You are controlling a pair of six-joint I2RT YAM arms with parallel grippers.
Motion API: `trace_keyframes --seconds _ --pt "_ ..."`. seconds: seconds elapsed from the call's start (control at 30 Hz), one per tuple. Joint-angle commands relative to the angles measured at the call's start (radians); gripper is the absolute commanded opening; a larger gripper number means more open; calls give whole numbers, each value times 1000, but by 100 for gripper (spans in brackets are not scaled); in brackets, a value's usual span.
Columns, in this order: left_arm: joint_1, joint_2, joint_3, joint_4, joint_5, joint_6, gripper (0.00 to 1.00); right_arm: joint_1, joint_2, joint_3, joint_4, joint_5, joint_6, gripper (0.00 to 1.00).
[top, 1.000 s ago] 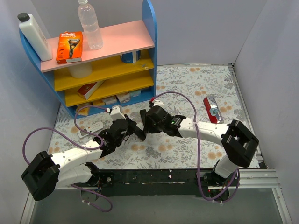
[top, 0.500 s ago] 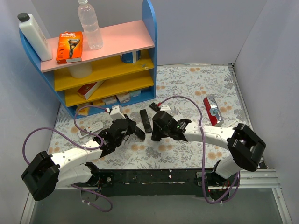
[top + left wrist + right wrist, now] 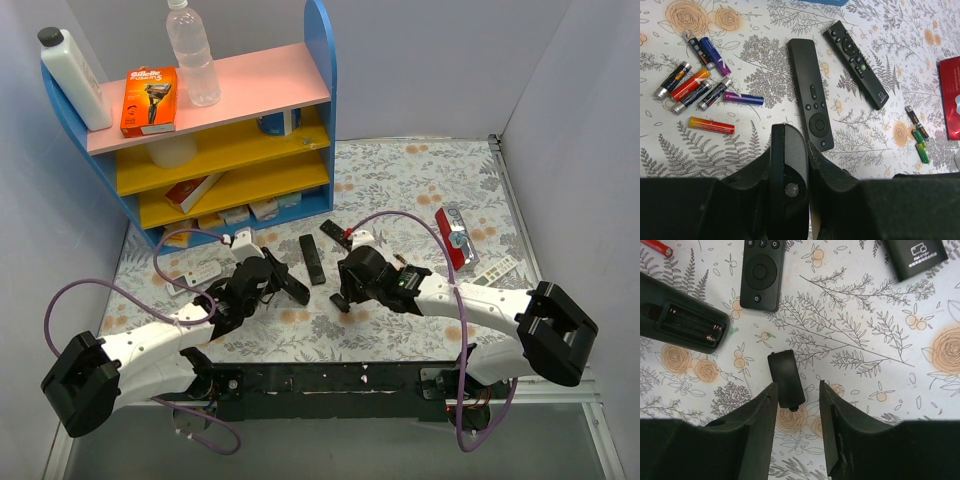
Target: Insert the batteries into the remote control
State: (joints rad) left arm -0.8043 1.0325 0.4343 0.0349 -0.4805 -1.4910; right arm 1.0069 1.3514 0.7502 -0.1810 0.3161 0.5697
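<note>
Your left gripper [image 3: 790,150] clamps the remote [image 3: 685,322], the right gripper [image 3: 797,387] gapes empty; pinch the light, slippery batteries [image 3: 918,136] mid-barrel, right of the left jaws.

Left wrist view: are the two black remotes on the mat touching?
Apart. The left wrist view shows a strip of patterned mat between the slim remote and the many-button remote along their whole length.

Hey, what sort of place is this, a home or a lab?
Probably a staged robot test cell, not a home: plain grey walls close round a floral cloth, a left arm and right arm are bolted at its near edge, and a coloured shelf holds household goods.
</note>
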Motion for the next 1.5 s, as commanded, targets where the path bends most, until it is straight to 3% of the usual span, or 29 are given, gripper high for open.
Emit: trace_keyframes --seconds 0.0,0.17,0.3,0.4,0.47,0.6,0.8,1.1,1.47 --pt "2 -66 -32 -84 23 -6 22 -8 -26 -5 25 9 -149 49" --pt "4 -129 -57 -122 59 -17 20 -13 2 29 -60 27 -174 58" --pt "4 -181 -86 -125 117 -28 13 -54 -17 38 -138 43 -176 69" --pt "5 -222 -120 -106 157 -29 6 -126 -63 20 -207 46 -191 69" --pt "7 -244 -137 -87 178 -23 0 -181 -101 8 -247 26 -212 68" --pt "8 -250 -144 -64 221 -18 0 -351 -153 -31 -256 -21 -274 60" --pt "11 -246 -144 -56 258 -17 0 -484 -120 -26 -245 -95 -358 51" --pt "16 -246 -134 -66 287 -15 0 -580 -31 -15 -247 -160 -376 46" --pt "19 -241 -126 -82 299 -18 0 -594 51 -5 -245 -218 -383 36"
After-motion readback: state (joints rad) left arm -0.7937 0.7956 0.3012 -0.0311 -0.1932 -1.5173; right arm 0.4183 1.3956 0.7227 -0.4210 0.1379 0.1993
